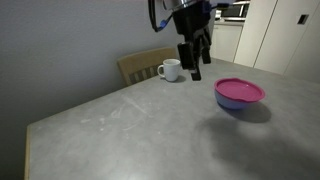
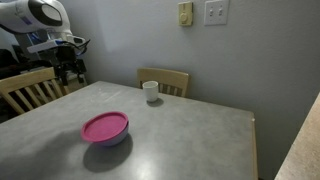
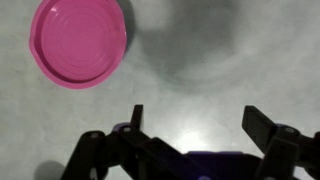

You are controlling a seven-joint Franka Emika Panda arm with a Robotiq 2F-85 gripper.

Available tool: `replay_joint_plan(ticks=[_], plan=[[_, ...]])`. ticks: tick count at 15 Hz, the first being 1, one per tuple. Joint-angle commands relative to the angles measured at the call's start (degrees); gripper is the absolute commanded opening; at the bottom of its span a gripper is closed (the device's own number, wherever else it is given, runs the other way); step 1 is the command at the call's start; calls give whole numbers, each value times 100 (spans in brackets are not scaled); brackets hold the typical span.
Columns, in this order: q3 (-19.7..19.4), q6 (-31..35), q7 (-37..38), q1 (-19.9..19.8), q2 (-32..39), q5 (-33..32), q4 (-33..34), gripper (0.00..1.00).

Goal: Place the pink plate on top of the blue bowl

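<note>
The pink plate (image 1: pixel 240 91) lies on top of the blue bowl (image 1: pixel 238 106), covering its mouth; both show in both exterior views, the plate (image 2: pixel 105 127) over the bowl (image 2: pixel 108 141). In the wrist view only the plate (image 3: pixel 79 44) shows at the top left, the bowl hidden beneath it. My gripper (image 1: pixel 194 62) hangs high above the table, apart from the plate, open and empty; its fingers (image 3: pixel 198 122) are spread over bare tabletop.
A white handled mug (image 1: pixel 171 69) stands at the far table edge, also seen in an exterior view (image 2: pixel 151 91). Wooden chairs (image 2: pixel 165 81) (image 2: pixel 30 88) stand round the grey table (image 1: pixel 130 130). A wall lies behind.
</note>
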Motion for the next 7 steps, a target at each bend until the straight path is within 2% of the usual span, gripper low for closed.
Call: replay_joint_plan(ticks=[1, 2, 3, 7], plan=[[242, 406, -927, -287, -517, 649, -427, 100], [289, 416, -1151, -340, -539, 920, -382, 100], [154, 150, -700, -131, -299, 563, -89, 100], [207, 208, -994, -218, -400, 799, -118, 100]])
